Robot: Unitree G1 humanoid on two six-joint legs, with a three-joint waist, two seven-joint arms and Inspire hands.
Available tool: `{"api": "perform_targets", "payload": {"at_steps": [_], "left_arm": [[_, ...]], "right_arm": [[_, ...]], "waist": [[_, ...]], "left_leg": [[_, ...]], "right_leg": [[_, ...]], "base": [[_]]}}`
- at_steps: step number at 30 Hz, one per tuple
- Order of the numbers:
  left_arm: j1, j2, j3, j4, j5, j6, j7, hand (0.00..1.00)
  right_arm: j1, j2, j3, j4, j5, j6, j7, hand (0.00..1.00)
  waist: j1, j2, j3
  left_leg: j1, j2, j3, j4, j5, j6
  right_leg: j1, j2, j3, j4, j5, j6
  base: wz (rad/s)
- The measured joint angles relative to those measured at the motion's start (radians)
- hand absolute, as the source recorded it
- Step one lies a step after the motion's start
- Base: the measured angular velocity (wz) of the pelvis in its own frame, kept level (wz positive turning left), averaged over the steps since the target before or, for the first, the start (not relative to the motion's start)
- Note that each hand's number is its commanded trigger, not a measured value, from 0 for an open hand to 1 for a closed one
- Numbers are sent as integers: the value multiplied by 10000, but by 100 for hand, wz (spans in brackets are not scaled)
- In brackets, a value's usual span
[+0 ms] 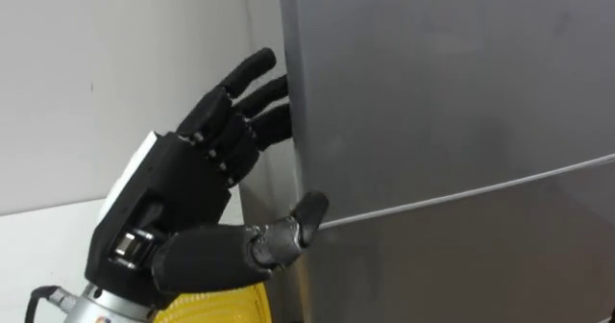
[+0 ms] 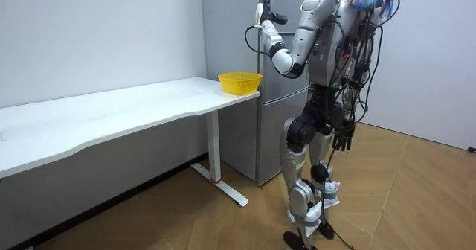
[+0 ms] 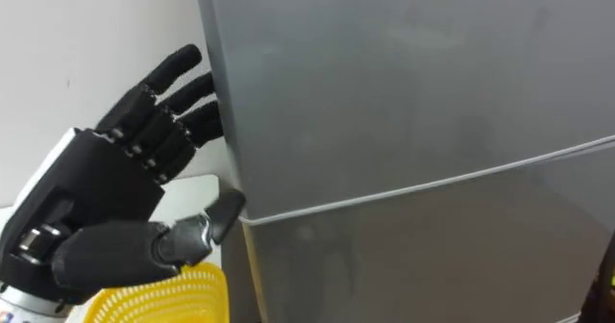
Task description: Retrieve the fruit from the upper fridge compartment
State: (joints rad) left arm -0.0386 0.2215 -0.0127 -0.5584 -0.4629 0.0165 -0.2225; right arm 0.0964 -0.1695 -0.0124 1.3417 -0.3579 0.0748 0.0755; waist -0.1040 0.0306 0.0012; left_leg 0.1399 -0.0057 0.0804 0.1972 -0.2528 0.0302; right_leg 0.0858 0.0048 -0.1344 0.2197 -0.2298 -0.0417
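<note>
The grey fridge's upper door (image 1: 442,83) is closed, with a thin seam dividing it from the lower door (image 1: 480,256). My left hand (image 1: 207,160) is raised at the upper door's left edge. Its fingers are straight and reach the edge, and the thumb (image 1: 288,229) rests on the front just by the seam. In the room view I stand right in front of the fridge (image 2: 279,116) with the left hand (image 2: 269,17) lifted to shoulder height. My right hand (image 2: 343,140) hangs at my side with its fingers relaxed, holding nothing.
A yellow basket (image 2: 239,81) sits on the end of a long white table (image 2: 134,109) that butts against the fridge's left side; its rim (image 1: 216,304) shows just under my left wrist. A white wall runs behind the table. The floor is wood.
</note>
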Motion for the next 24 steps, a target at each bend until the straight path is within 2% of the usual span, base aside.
{"api": "perform_targets", "payload": {"at_steps": [3,4,5,6,8,24], "left_arm": [[0,1,-176,0,0,0,-59,84],[0,2,-206,0,-1,0,-68,82],[0,4,-292,0,0,0,-75,74],[0,4,-354,0,0,0,-106,42],[0,5,-392,0,0,0,-143,0],[0,66,-408,-2,-1,0,-290,0]], "right_arm": [[2,0,4,1,1,1,-5,0],[3,0,4,1,2,1,-4,0],[7,0,4,1,1,1,-6,0],[6,0,4,1,1,1,-6,0],[10,-1,5,3,1,1,-6,0],[20,2,4,-7,-44,9,3,0]], "waist": [[-5,7,-3],[-7,7,-3],[-11,7,-3],[-14,7,-3],[-15,8,-2],[-38,30,0]], "left_leg": [[-10,-1,2,1,0,0],[-16,0,2,1,0,0],[-25,2,5,2,0,0],[-38,3,5,5,0,0],[-43,4,5,5,0,0],[-56,3,14,7,0,0]], "right_leg": [[1,2,7,4,2,4],[0,3,5,2,3,4],[-4,6,3,-1,3,3],[-13,7,2,-3,2,3],[-18,8,2,-5,3,3],[-28,8,6,-5,2,3]], "base": [[0],[0],[0],[0],[0],[0]]}}
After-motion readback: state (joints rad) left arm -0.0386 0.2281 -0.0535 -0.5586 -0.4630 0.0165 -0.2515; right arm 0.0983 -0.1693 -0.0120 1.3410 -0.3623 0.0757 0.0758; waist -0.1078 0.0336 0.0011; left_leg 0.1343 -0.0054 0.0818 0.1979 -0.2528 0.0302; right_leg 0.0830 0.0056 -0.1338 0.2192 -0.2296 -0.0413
